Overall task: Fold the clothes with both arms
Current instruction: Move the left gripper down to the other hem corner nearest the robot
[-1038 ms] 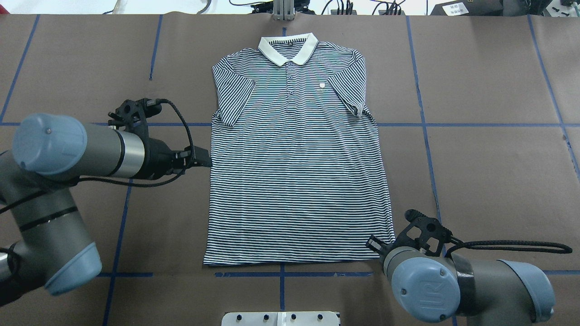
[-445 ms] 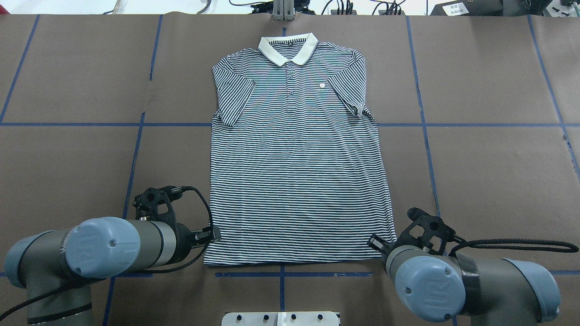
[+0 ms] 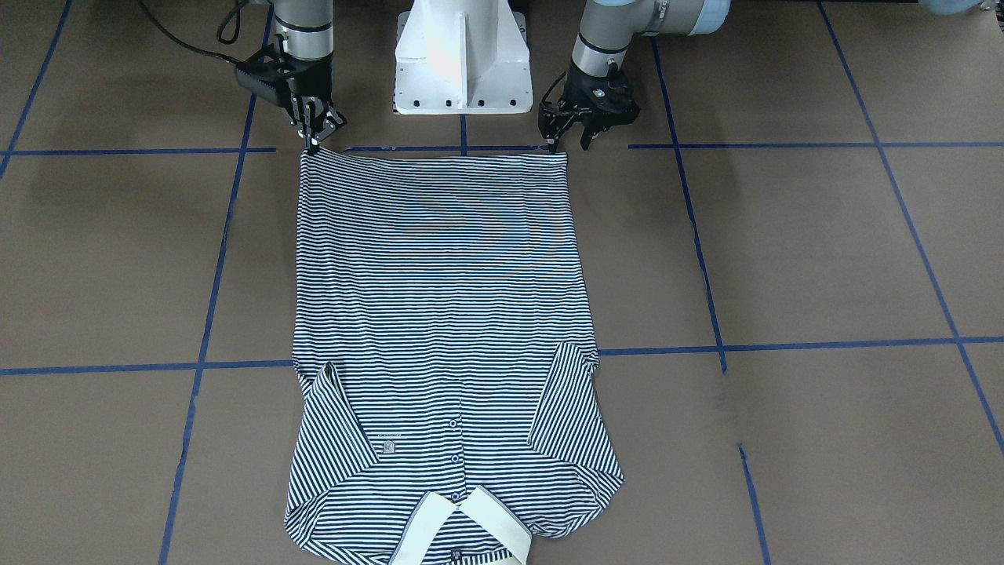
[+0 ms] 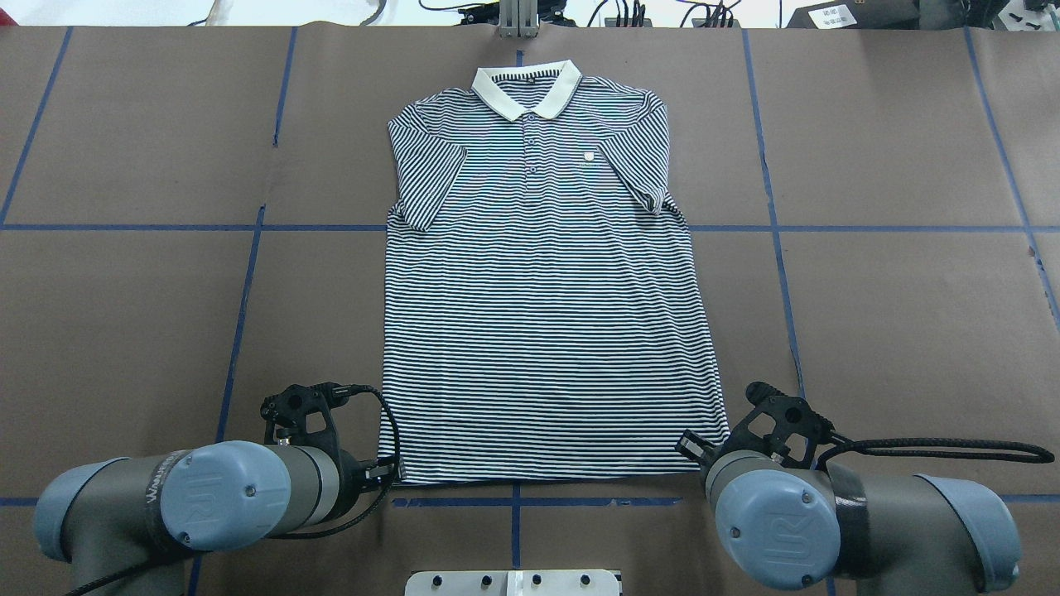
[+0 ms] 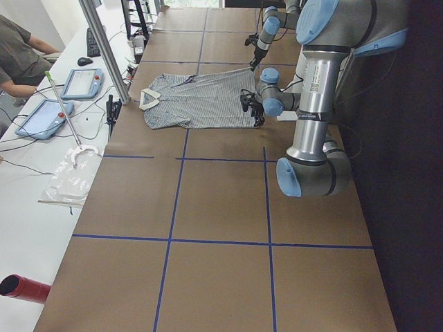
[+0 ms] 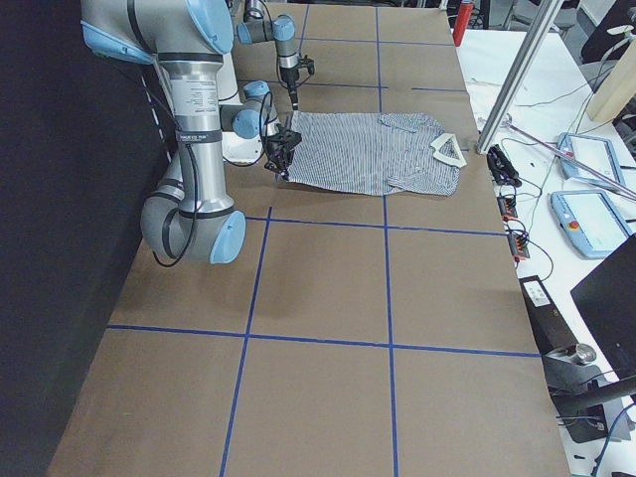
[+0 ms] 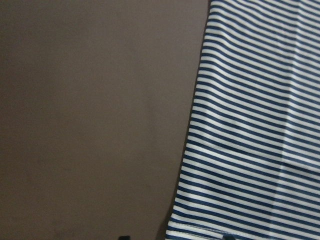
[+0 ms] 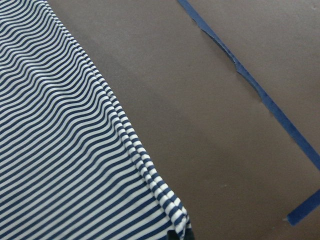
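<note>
The striped polo shirt (image 4: 538,314) lies flat and face up, cream collar (image 4: 527,87) at the far edge, hem toward me; it also shows in the front view (image 3: 439,298). My right gripper (image 3: 312,145) is shut on the hem corner on its side; the right wrist view shows the cloth (image 8: 60,150) puckered up toward the fingers. My left gripper (image 3: 566,145) stands over the other hem corner with its jaws apart. The left wrist view shows the shirt's side edge and hem (image 7: 250,125) just ahead of the fingers.
The white pedestal base (image 3: 463,55) stands just behind the hem. Blue tape lines (image 4: 248,273) cross the brown table cover. A metal post (image 4: 517,16) rises behind the collar. Tablets (image 5: 79,83) and an operator are beyond the far edge.
My left arm has swung from the shirt's mid side edge back to the near hem corner. The right arm has barely moved.
</note>
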Available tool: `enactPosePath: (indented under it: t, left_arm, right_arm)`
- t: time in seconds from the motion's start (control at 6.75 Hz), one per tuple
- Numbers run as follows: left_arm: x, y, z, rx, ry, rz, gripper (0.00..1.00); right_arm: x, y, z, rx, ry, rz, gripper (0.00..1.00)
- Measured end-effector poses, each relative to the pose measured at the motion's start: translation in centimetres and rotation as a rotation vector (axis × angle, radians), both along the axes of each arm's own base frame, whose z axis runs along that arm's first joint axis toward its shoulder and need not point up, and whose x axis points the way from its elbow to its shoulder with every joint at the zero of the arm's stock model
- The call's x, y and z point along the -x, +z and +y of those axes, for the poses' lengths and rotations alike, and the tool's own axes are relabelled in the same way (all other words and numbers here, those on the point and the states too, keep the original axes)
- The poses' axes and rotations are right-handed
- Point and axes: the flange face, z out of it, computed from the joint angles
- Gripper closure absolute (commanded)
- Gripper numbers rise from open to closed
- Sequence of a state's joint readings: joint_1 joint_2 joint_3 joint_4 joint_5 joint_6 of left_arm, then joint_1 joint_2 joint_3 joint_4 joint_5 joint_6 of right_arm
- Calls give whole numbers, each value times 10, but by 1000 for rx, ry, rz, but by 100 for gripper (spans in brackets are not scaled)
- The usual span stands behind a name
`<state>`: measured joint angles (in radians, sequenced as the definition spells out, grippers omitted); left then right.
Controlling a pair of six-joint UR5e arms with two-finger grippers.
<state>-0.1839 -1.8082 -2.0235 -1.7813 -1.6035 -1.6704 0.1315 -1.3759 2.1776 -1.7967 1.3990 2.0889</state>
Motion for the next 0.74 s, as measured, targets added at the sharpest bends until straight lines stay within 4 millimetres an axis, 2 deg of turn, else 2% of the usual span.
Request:
enactPosePath:
  t: [0.3,0.44,0.59,0.74]
  left_arm:
    - [-9,4,1,-3,8,-14,46]
    - [-14,5,0,-3,8,-19,57]
    - [-18,3,-1,-4,8,-19,97]
    - [-20,3,-1,-4,8,-19,100]
  right_arm:
    - [0,0,1,2,-3,12,100]
    - [0,0,1,2,-3,13,100]
    - [1,-1,1,2,-4,13,100]
    - [1,-1,1,2,-4,13,100]
